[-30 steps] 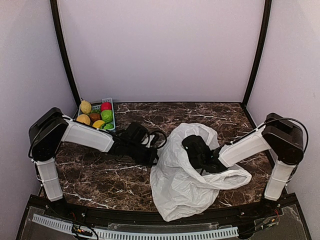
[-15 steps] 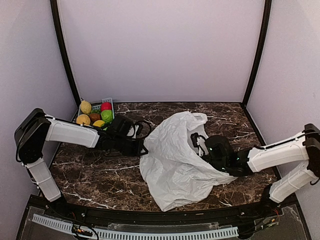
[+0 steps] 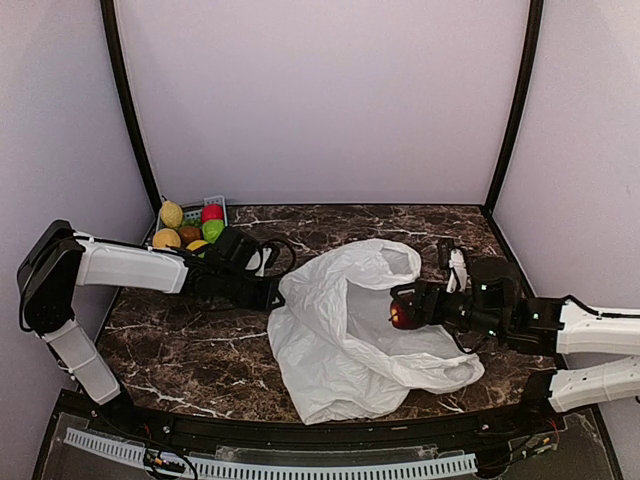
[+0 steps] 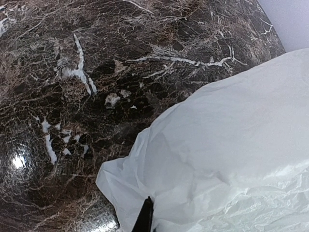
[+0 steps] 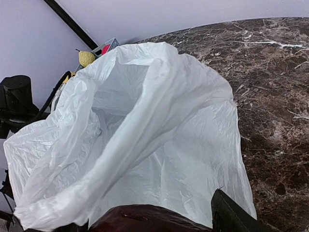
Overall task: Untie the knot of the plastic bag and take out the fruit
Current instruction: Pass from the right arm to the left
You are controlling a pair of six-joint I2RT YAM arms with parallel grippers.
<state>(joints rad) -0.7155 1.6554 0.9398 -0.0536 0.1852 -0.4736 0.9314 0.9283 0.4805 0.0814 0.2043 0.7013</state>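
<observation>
The white plastic bag point(image 3: 340, 335) lies open and crumpled mid-table, its mouth facing right. My left gripper point(image 3: 277, 292) is shut on the bag's left edge; in the left wrist view only a dark fingertip point(image 4: 145, 218) shows against the bag's plastic point(image 4: 231, 145). My right gripper point(image 3: 405, 308) hovers at the bag's right side, shut on a dark red fruit point(image 3: 403, 317). The right wrist view shows that fruit point(image 5: 145, 218) at the bottom, beside one finger point(image 5: 231, 216), before the gaping bag point(image 5: 159, 130). The knot is out of view.
A small blue basket point(image 3: 219, 202) stands at the back left corner holding several fruits, among them a yellow one point(image 3: 172, 214), a red one point(image 3: 211, 212) and a green one point(image 3: 213, 231). Black posts and pale walls close in the table.
My right arm has drawn back to the right, out of the bag, with the dark red fruit in its jaws. My left arm has pulled the bag's edge leftwards.
</observation>
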